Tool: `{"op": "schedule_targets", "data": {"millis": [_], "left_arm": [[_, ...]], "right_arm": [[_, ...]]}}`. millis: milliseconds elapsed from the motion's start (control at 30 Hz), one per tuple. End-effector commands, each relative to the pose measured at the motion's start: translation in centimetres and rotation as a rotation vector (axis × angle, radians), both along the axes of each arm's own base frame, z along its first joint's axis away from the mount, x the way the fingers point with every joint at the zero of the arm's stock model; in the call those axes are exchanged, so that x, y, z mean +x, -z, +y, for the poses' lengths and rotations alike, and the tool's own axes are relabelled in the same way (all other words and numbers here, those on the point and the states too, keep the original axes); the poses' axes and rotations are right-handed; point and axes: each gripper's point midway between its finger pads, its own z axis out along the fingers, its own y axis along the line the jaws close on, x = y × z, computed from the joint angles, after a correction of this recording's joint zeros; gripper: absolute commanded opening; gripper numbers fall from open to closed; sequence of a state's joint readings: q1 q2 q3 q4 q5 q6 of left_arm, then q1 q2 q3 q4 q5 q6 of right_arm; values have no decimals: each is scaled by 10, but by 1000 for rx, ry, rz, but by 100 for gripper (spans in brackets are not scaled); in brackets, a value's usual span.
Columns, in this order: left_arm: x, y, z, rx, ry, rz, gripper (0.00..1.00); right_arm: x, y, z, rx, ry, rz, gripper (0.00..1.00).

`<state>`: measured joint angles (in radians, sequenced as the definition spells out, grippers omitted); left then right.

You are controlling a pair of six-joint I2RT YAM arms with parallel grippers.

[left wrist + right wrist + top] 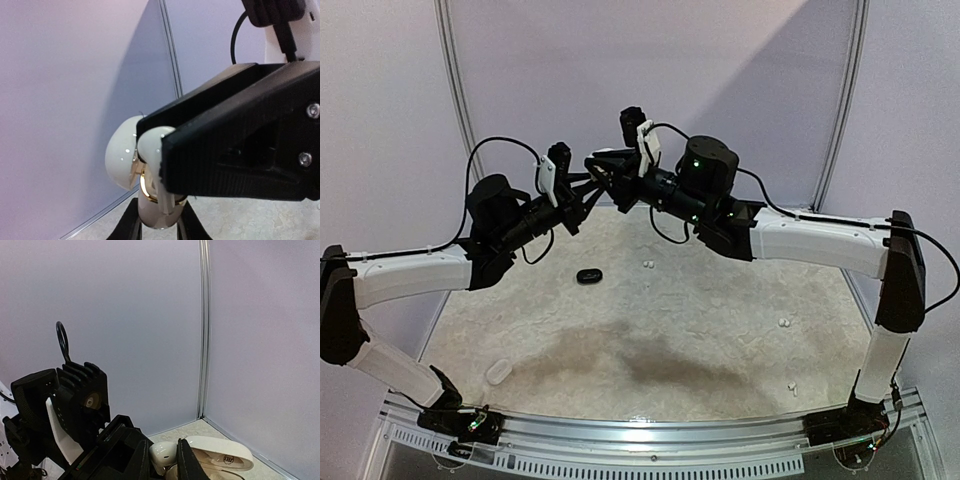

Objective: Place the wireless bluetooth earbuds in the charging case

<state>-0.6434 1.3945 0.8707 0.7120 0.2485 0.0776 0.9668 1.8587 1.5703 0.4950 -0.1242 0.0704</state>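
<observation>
Up above the far middle of the table, a white earbud (162, 456) sits pinched between the fingers of the right gripper (164, 463). Its rounded body is just beside the open mouth of the white charging case (220, 452). From where I stand the bud looks to be touching the case's rim or very near it. I can't tell whether any of it is inside a socket.

The case is flipped open, with its tan and gold lining showing. The left gripper (154, 136) is clamped tight on it and holds it in the air with the lid swung out to one side. Both arms reach in toward each other, wrists nearly meeting, well clear of the tabletop.

As I read it, the step in hand is the insertion itself: one arm steadies the case and the other brings the bud to its well. The next move calls for lining the bud up with its socket and easing it in until it seats. The right fingers should then open without dragging the bud back out. The left grip needs to be firm through that push, or the case could twist.

Down on the pale textured table (720, 340) lie more loose buds (647, 265), one pair near the middle and others off to the right, well apart. A small black case (589, 275) rests left of that pair. A white oval piece (498, 372) lies near the left arm's base.
</observation>
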Motion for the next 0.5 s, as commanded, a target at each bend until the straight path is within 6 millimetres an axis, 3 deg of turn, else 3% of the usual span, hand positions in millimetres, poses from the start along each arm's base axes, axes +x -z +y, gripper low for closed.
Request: {"op": "schedule_targets", "data": {"millis": [0, 233, 400, 467], "left_arm": [[-2, -20, -2, -38, 6, -35, 0], [-2, -18, -2, -36, 8, -26, 0], [-2, -16, -2, -32, 8, -21, 0], [-2, -18, -2, -38, 10, -22, 0]], "right_arm": [[5, 12, -1, -20, 38, 10, 0], [0, -14, -10, 17, 46, -31, 0], [-14, -46, -17, 63, 2, -70, 0], [-15, -48, -18, 70, 2, -74, 0]]}}
